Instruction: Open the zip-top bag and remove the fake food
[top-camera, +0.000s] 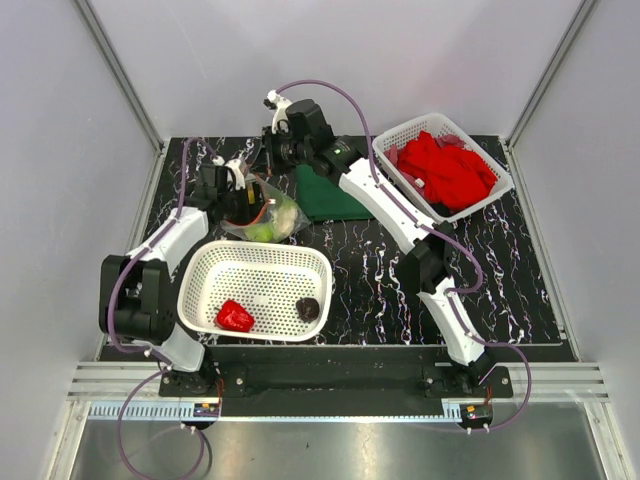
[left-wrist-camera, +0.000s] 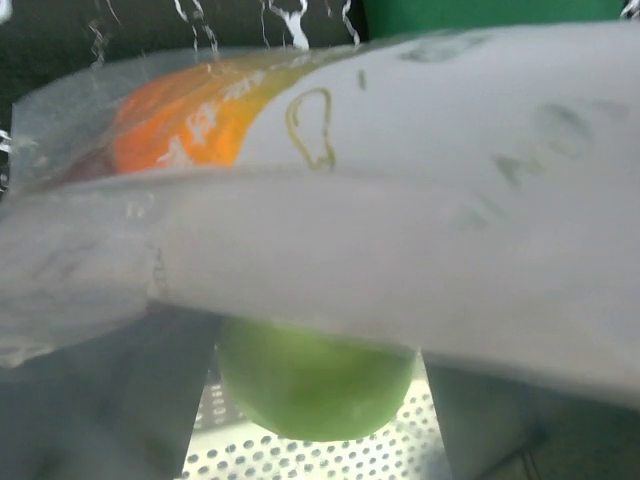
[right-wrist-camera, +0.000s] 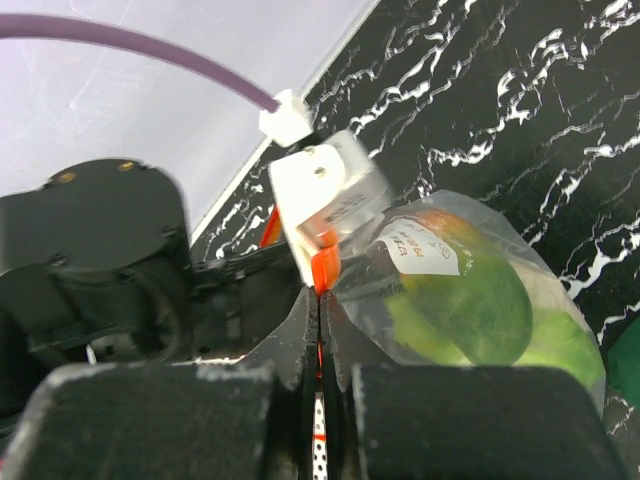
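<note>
Nearest, near-left of the worktop: white perforated plastic basket (top-camera: 255, 246) holding a red plastic pepper (top-camera: 235, 316) and a small dark piece (top-camera: 308, 308). I count those two as removed. Past its far rim: clear crinkly zip-top bag (top-camera: 268, 215), pieces left inside. My left gripper (top-camera: 240, 203) and right gripper (top-camera: 268, 160) are at the bag. Far-right corner: white basket (top-camera: 405, 131) of red cloths (top-camera: 445, 170). Black white-veined top (top-camera: 500, 280), grey walls.

Left wrist: bag film over a green plastic apple (left-wrist-camera: 315, 385); I cannot tell my grip.

Right wrist: fingers clamped on the red-orange zip strip (right-wrist-camera: 323, 268).
</note>
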